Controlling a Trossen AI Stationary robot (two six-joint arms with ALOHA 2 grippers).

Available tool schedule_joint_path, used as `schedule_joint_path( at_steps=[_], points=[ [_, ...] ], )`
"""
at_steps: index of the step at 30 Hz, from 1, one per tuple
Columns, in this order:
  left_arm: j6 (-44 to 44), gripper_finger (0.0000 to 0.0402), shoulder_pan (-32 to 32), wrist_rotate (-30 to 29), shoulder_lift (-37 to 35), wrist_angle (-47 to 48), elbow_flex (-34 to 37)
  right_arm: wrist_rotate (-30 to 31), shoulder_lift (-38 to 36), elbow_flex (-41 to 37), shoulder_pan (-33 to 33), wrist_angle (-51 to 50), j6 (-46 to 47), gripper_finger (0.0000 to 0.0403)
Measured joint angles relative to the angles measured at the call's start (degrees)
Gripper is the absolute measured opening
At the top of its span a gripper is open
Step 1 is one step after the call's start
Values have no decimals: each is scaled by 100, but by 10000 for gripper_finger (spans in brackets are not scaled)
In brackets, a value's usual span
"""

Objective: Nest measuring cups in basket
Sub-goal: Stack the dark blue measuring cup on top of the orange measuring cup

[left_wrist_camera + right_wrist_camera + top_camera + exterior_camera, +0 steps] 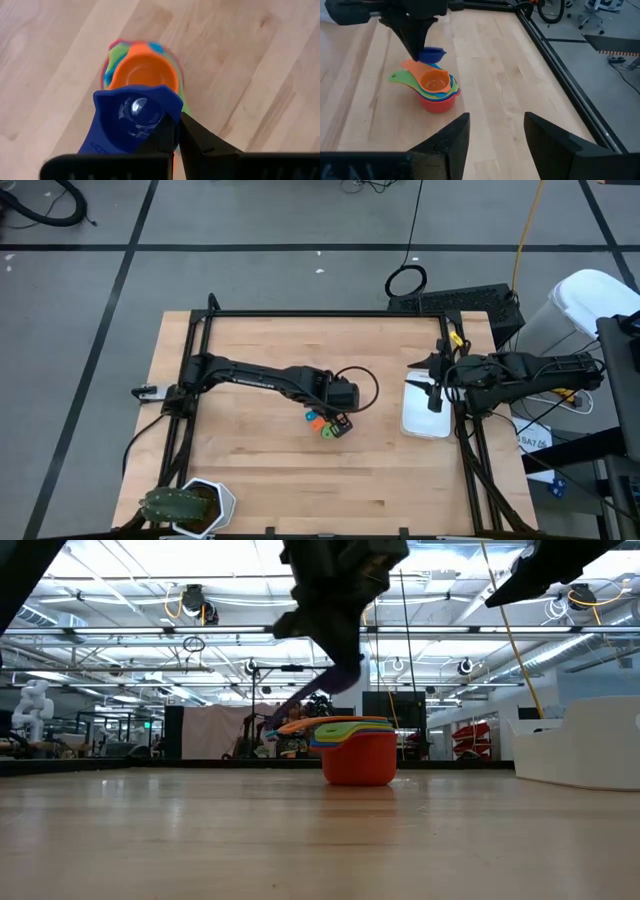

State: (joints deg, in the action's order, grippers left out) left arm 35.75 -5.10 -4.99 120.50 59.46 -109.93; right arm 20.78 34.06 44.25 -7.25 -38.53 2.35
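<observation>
A nested stack of measuring cups stands on the table near its middle, with the red cup at the bottom and the orange cup on top; their handles fan out to one side. My left gripper hangs just above the stack, shut on a dark blue cup. The white basket rests on the table near the right edge. My right gripper hovers open over the basket's far end. My left gripper pinches the dark blue cup by its side wall at the rim, one finger inside the bowl and the other outside. The fingers come from above, pointing down. The cup is lifted clear, just above the orange cup.
A white hexagonal pot with a green plant sits at the near left corner. A black frame borders the table's far, left and right sides. Bare wood lies near of the stack and between the stack and the basket.
</observation>
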Motion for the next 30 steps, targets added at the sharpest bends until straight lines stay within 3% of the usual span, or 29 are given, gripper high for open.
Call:
schedule_joint_path(
  at_steps=[21, 30],
  points=[
    [-245, 26, 89, 22, 29, -419, -2, -94, 7, 0, 0, -78, 150, 178],
    [-256, 87, 89, 27, 29, -406, -2, -162, 9, 0, 0, -85, 192, 178]
  ],
)
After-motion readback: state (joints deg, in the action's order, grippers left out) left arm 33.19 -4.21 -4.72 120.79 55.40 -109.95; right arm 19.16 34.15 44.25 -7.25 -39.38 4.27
